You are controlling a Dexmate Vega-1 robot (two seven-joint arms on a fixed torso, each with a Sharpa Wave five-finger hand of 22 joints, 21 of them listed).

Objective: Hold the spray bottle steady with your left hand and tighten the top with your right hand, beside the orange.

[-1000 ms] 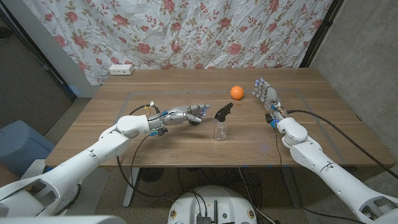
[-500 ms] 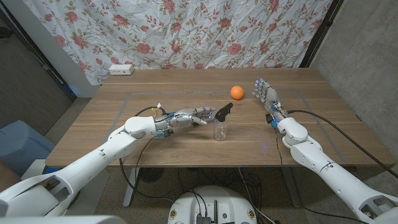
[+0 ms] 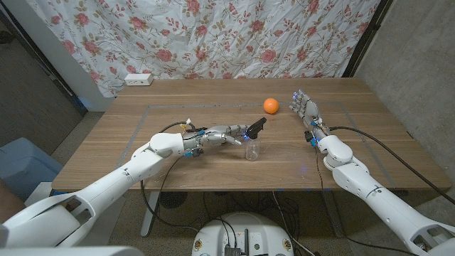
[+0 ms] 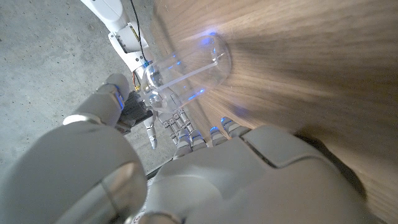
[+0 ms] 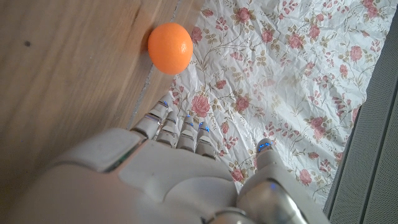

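One clear plastic spray bottle [image 3: 252, 142] with black trigger top mid wooden table [image 3: 178, 167], well from edges. One orange [image 3: 271, 106] toward the back, slightly right of centre. Left hand [image 3: 226, 134] fingers apart, empty, just left of bottle. Right hand [image 3: 303, 107] released, right of orange.

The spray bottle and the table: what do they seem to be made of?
The bottle body looks like clear plastic, though glass is possible: the wood shows through it and it carries glossy blue highlights. Its top looks like matte black plastic. The table looks like wood or wood-look laminate, with brown grain lines and a low sheen.
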